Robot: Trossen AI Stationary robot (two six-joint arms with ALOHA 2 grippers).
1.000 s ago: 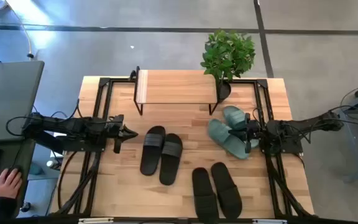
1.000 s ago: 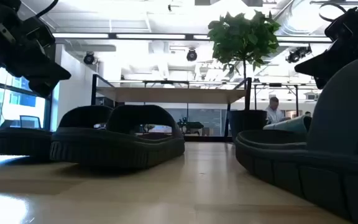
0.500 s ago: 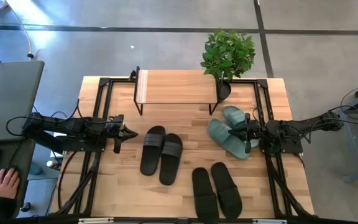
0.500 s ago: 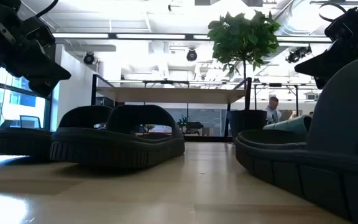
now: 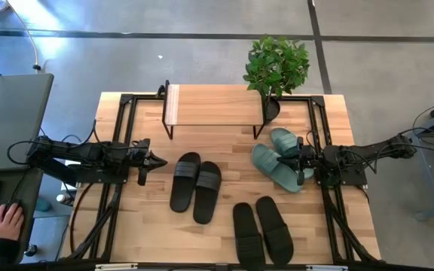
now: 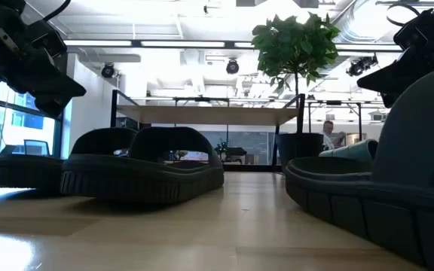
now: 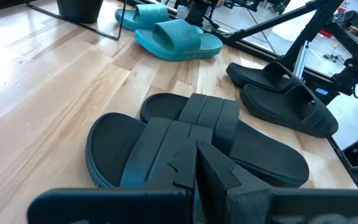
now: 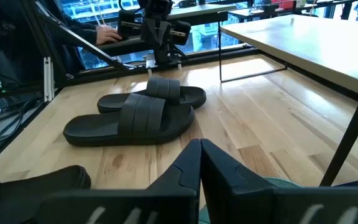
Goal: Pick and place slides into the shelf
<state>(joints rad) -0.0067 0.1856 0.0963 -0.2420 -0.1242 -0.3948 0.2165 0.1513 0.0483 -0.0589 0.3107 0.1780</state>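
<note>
The shelf (image 5: pixel 213 105) stands at the table's far edge, its top bare. One black pair of slides (image 5: pixel 194 184) lies flat mid-table, and a second black pair (image 5: pixel 262 229) lies by the near edge. The sage-green pair (image 5: pixel 277 162) lies at the right, one slide overlapping the other. My left gripper (image 5: pixel 159 159) hangs shut above the table, left of the middle black pair (image 7: pixel 197 140), pointing at it. My right gripper (image 5: pixel 291 159) hangs shut over the green pair, pointing left; its shut fingers (image 8: pixel 200 149) hold nothing.
A potted plant (image 5: pixel 277 68) stands by the shelf's right end. Black metal frames (image 5: pixel 119 135) run along the table's left and right sides. A person's hand (image 5: pixel 6 222) rests on a desk beyond the left edge. Bare wood lies before the shelf.
</note>
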